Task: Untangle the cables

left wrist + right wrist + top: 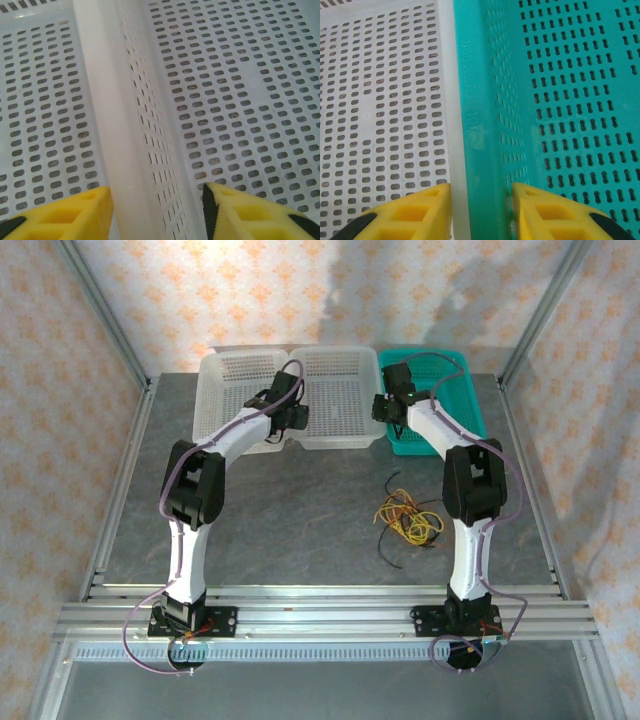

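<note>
The only writing is a line of raised moulded characters [471, 95] along the rim of the teal basket [570, 100]. It is too faint to read with any certainty.

There are three baskets, two white and one teal. They stand in a row along the far edge of the bench [300, 520], and each touches its neighbour. The left white basket [235, 375] is toward the far left corner, the right white basket [340, 380] is in the middle, and the teal one is toward the far right corner. All three have perforated walls and floors.

There is one tangle of cables [408, 515]. It lies on the right half of the bench, nearer the near edge than the baskets and well apart from them, just beside the right arm. Yellow, orange-brown and black strands loop through each other, and one black strand trails toward the near edge. The number of strands cannot be told.

Two arms reach from the near edge to the baskets. The left gripper [156, 189] stands partly open astride the two abutting rims of the white baskets. One yellow finger [75, 215] lies against the left side of the ridge. It is not clear whether the other finger presses the perforated wall, so it cannot be told whether the gripper clamps the ridge.

The right gripper [481, 185] is partly open and opening over the seam between the right white basket and the teal basket. One finger [410, 210] lies flush against the white rim and the other against the teal wall.
</note>
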You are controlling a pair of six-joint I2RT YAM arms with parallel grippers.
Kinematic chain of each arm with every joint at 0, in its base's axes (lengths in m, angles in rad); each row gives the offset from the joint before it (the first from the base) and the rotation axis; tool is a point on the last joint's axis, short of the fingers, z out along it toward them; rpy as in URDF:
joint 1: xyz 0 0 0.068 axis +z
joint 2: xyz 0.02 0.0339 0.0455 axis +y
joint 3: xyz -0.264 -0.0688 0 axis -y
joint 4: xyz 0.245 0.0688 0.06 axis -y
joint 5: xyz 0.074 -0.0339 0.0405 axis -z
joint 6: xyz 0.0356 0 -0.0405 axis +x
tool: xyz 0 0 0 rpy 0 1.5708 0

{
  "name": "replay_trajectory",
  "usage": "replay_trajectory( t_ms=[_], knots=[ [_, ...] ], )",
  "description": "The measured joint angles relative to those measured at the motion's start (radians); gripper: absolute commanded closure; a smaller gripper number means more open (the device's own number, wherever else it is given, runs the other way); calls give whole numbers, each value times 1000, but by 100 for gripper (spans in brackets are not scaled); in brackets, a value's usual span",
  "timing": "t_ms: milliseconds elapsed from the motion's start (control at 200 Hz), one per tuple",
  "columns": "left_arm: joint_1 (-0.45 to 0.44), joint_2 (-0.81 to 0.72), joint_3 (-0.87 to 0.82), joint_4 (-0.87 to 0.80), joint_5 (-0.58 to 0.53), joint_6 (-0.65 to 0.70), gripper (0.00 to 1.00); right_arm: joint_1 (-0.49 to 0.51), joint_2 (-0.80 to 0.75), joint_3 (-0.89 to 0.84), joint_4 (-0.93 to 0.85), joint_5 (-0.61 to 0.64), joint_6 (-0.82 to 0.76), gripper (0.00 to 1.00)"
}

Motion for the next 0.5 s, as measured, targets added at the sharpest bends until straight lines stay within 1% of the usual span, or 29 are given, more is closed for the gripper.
replay_trajectory(
  t_ms=[75, 160, 195, 225, 285, 305, 400, 501],
  knots=[
    [0, 0, 18, -8, 0, 10, 37, 0, 3, 8, -5, 0, 6, 57],
    [0, 0, 35, -9, 0, 5, 23, 1, 6, 20, -14, 2, 4, 47],
    [0, 0, 39, -9, 0, 3, 16, 1, 5, 24, -18, 3, 5, 43],
    [0, 0, 42, -11, 0, -2, 10, 1, 5, 28, -18, 6, 4, 40],
    [0, -3, 43, -17, -1, -4, 2, 1, 5, 33, -17, 11, 3, 36],
    [0, -4, 43, -19, 0, -5, 1, 1, 2, 33, -17, 14, 8, 36],
    [-1, -38, 27, -29, -4, -18, 1, 1, -16, 27, -16, 21, 6, 35],
    [-4, -139, -42, -26, -13, -33, 1, 1, -94, -36, -2, 21, 5, 35]
  ],
)
